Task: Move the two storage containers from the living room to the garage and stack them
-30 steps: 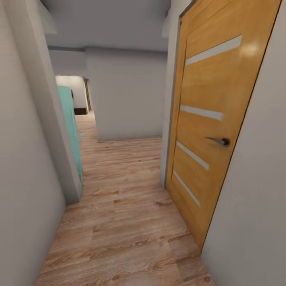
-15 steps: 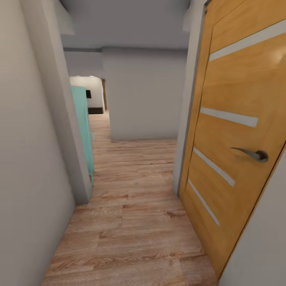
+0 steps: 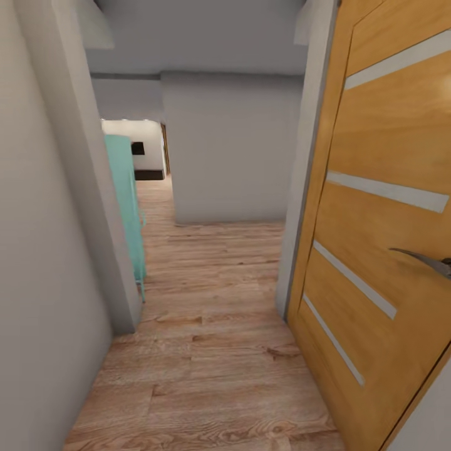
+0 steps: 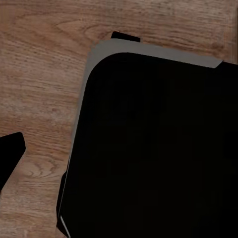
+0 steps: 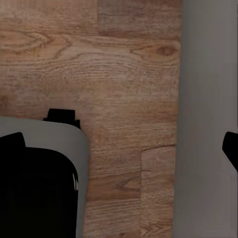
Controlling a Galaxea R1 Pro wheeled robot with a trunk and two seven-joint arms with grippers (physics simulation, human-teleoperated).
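The two storage containers are out of view, and so is the garage. I am in a narrow corridor with a light wood-plank floor (image 3: 213,357). In the left wrist view my left gripper (image 4: 119,158) hangs over the robot's dark base (image 4: 153,148). One black fingertip (image 4: 10,153) sits at the picture's edge, with nothing held. In the right wrist view my right gripper (image 5: 119,148) is open over the planks, with its fingertips (image 5: 230,148) far apart and empty.
An orange wooden door (image 3: 388,213) with a metal handle (image 3: 432,262) stands close on the right. A grey wall (image 3: 37,263) runs along the left, ending at a corner beside a teal object (image 3: 128,207). A grey wall (image 3: 232,150) blocks straight ahead; the passage continues past its left side (image 3: 150,188).
The whole view has shifted: the camera has moved forward along the corridor. The door now looms larger on the right and its handle sits at the picture's edge.
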